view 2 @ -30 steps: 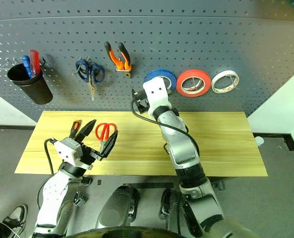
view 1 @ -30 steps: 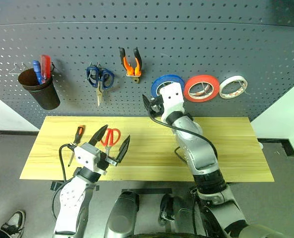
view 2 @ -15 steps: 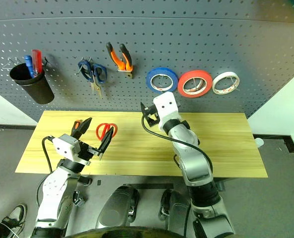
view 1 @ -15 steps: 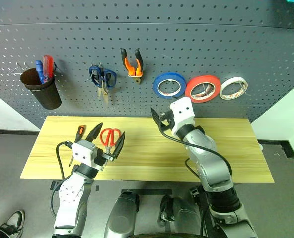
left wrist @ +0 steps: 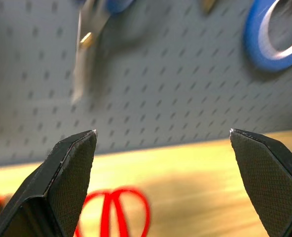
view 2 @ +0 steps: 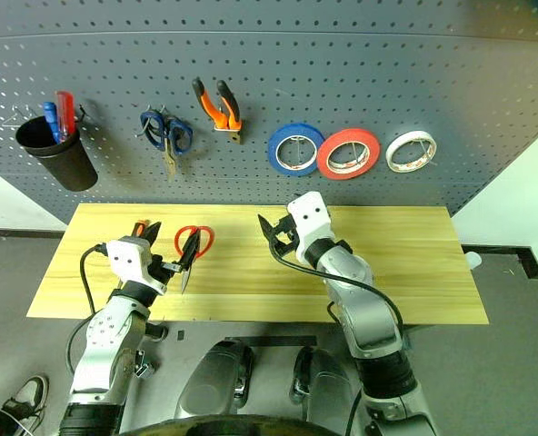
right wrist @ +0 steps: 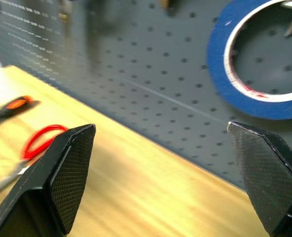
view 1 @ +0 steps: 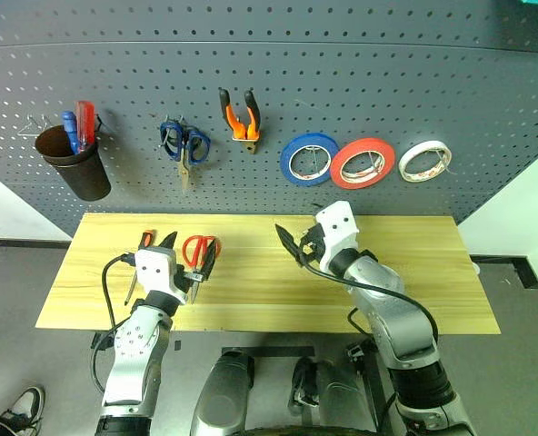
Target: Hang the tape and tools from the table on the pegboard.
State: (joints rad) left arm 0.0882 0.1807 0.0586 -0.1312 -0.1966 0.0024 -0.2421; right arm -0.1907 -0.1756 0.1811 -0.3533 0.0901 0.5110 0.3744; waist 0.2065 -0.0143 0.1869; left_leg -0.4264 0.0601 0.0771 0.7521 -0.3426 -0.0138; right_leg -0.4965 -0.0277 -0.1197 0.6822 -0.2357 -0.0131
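Observation:
The blue tape (view 1: 307, 159) hangs on a hook of the dark pegboard (view 1: 387, 82), left of a red roll and a white roll. The orange-and-black pliers (view 1: 239, 113) hang there too. On the wooden table (view 1: 251, 282) lie the red-handle scissors (view 1: 201, 250) and the orange-handle screwdriver (view 1: 144, 239). My left gripper (view 1: 187, 254) hovers open well above the scissors, its fingers either side of them and part of the screwdriver hidden behind it. My right gripper (view 1: 290, 245) is open and empty above the table's middle, below the blue tape (right wrist: 254, 74).
A black cup (view 1: 74, 168) with a blue and a red screwdriver hangs at the pegboard's left. Blue-handle scissors (view 1: 183, 145) hang beside the pliers. The red roll (view 1: 363, 162) and white roll (view 1: 426, 160) hang to the right.
My right gripper drew back from the blue tape, which stays on its hook, and sank over the table. My left gripper moved left and down, still well above the red scissors.

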